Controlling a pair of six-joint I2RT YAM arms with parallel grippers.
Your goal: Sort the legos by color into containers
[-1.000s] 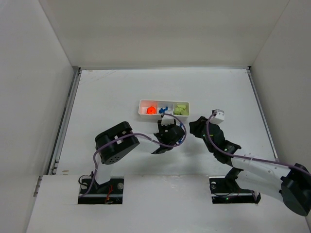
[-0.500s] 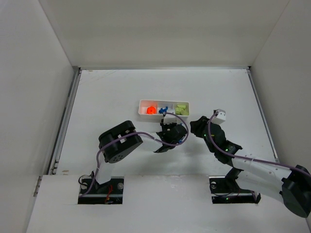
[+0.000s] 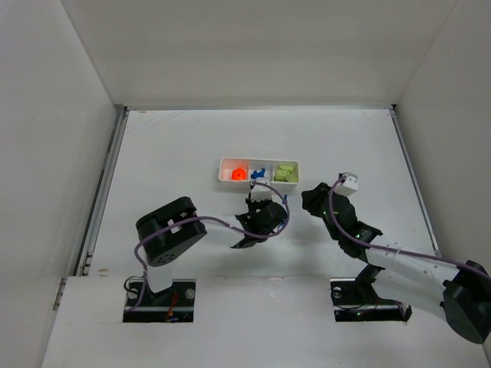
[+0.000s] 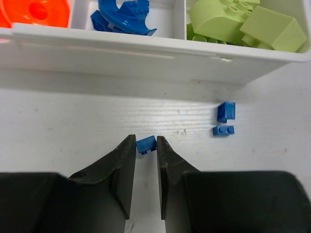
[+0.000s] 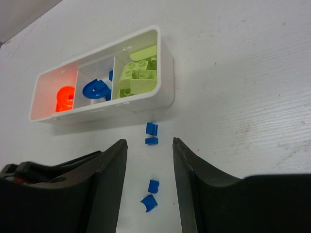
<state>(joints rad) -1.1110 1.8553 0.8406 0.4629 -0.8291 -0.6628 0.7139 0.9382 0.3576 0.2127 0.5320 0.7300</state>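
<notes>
The white tray [image 3: 224,162] holds an orange disc [image 3: 238,174] in its left compartment, blue pieces [image 3: 258,172] in the middle one and light-green bricks [image 3: 285,172] in the right one. In the left wrist view my left gripper [image 4: 146,141] is shut on a small blue brick [image 4: 146,144] just in front of the tray wall [image 4: 121,56]. Two more blue bits [image 4: 226,111] lie to its right. My right gripper [image 5: 149,145] is open and empty over several loose blue bits [image 5: 153,186] on the table.
White walls enclose the table on three sides. In the top view the left gripper [image 3: 259,207] and right gripper [image 3: 309,198] sit close together just in front of the tray. The left gripper's black body shows at the right wrist view's lower left [image 5: 48,170].
My left gripper has drawn back a little from the tray toward the near edge, and its elbow has swung left. The right arm has barely moved.
</notes>
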